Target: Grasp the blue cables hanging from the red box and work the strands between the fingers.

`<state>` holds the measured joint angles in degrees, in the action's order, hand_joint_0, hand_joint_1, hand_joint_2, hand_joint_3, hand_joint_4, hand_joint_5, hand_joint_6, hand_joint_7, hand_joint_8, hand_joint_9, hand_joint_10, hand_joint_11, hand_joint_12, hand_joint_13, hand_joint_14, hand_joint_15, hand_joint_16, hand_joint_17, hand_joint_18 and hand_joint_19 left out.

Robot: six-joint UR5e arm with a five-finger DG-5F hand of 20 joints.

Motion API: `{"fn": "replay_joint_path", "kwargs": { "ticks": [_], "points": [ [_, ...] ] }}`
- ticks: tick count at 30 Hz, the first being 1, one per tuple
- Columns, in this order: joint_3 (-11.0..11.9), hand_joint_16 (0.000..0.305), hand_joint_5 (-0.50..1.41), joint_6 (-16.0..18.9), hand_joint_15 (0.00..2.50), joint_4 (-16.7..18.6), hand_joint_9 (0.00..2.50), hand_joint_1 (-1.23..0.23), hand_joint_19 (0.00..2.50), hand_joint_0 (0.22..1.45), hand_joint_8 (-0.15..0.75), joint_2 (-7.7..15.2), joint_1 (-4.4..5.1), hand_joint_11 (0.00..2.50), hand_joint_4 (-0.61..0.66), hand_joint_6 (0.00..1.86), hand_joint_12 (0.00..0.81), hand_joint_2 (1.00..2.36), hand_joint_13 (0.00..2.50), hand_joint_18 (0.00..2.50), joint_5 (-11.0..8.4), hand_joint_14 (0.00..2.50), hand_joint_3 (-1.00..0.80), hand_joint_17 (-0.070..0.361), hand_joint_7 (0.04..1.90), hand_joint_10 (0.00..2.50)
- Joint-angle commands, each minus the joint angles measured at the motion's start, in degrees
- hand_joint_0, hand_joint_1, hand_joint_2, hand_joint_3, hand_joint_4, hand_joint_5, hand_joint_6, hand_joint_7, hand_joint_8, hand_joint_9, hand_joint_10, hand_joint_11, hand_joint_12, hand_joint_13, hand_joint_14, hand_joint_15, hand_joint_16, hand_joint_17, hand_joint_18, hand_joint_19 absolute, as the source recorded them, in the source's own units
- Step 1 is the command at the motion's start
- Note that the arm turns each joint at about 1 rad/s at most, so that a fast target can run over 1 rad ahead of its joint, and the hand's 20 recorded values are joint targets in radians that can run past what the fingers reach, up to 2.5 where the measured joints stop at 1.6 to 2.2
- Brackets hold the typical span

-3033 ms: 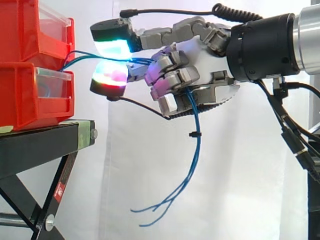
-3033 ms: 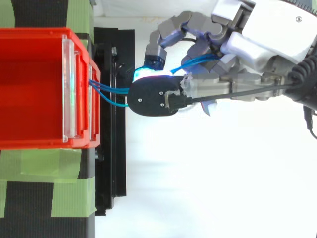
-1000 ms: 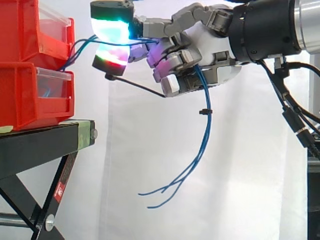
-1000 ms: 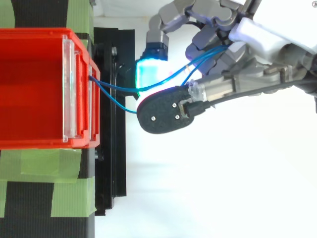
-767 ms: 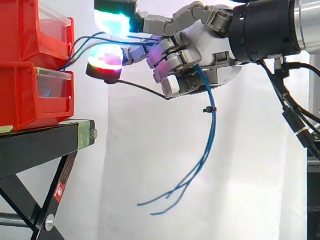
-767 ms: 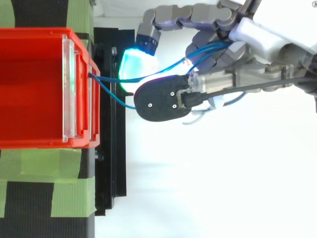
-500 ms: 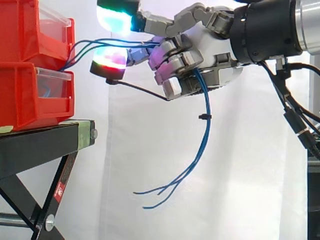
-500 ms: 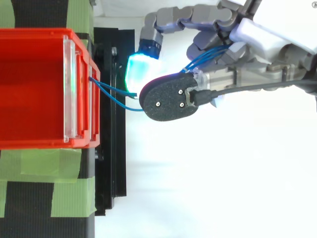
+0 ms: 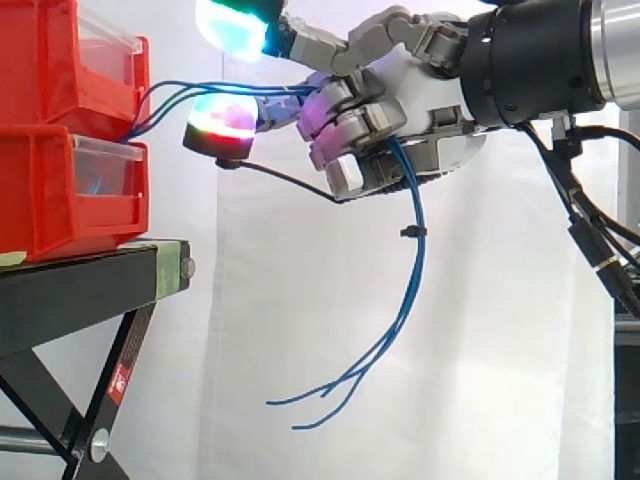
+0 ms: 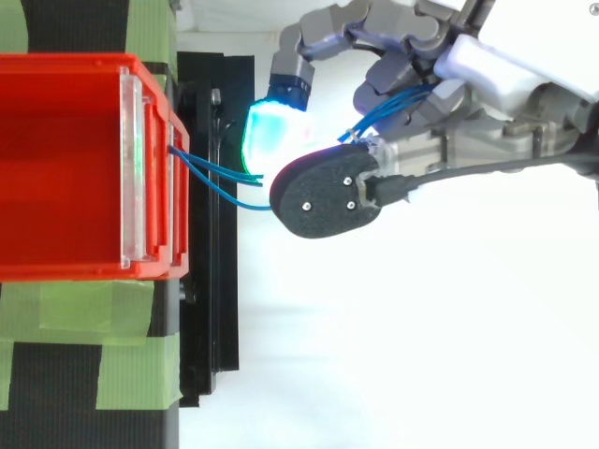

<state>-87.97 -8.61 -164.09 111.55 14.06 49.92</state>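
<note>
In the side view my hand, upper centre, has its lower fingers curled round the cables, with its two glowing pads parted. Pulling right could, I judge, tear the strands from the box at left, though they run fairly slack. They pass between the pads into my palm, ends dangling below. In the top view the cables leave the box front, left centre, and vanish under my hand's dark fingertip.
</note>
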Motion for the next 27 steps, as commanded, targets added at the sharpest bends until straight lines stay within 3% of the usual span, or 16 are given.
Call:
{"fn": "replay_joint_path", "kwargs": {
  "ticks": [1,5,13,18,23,27],
  "points": [
    [0.1,0.232,0.02,0.0,1.56,0.0,1.73,-0.71,0.72,0.74,0.499,0.0,0.0,2.5,0.25,0.69,0.588,1.0,1.86,2.46,0.0,2.5,-1.0,0.174,1.1,2.5],
    [0.0,0.232,-0.07,0.0,1.56,0.1,1.73,-0.78,0.72,0.83,0.499,0.0,0.0,2.5,0.23,0.78,0.588,1.0,1.86,2.46,0.0,2.5,-0.92,0.174,1.08,2.5],
    [0.0,0.232,-0.16,0.0,1.56,0.1,1.73,-0.85,0.72,0.83,0.499,0.0,0.0,2.5,0.24,0.9,0.588,1.0,1.86,2.46,0.0,2.5,-1.0,0.174,1.02,2.5],
    [0.0,0.232,-0.16,0.0,1.56,0.2,1.73,-0.82,0.72,0.94,0.499,0.1,0.0,2.5,0.23,1.18,0.588,1.0,1.86,2.46,0.09,2.5,-0.99,0.174,0.94,2.5],
    [0.0,0.232,-0.13,0.0,1.56,0.1,1.73,-0.7,0.72,0.95,0.499,0.0,0.0,2.5,0.21,1.33,0.588,1.01,1.86,2.46,0.0,2.5,-0.63,0.174,0.92,2.5],
    [0.0,0.232,-0.13,0.0,1.56,0.0,1.73,-0.68,0.72,0.93,0.499,0.0,0.0,2.5,0.2,1.33,0.588,1.02,1.86,2.46,0.0,2.5,-0.51,0.174,0.94,2.5]
  ]
}}
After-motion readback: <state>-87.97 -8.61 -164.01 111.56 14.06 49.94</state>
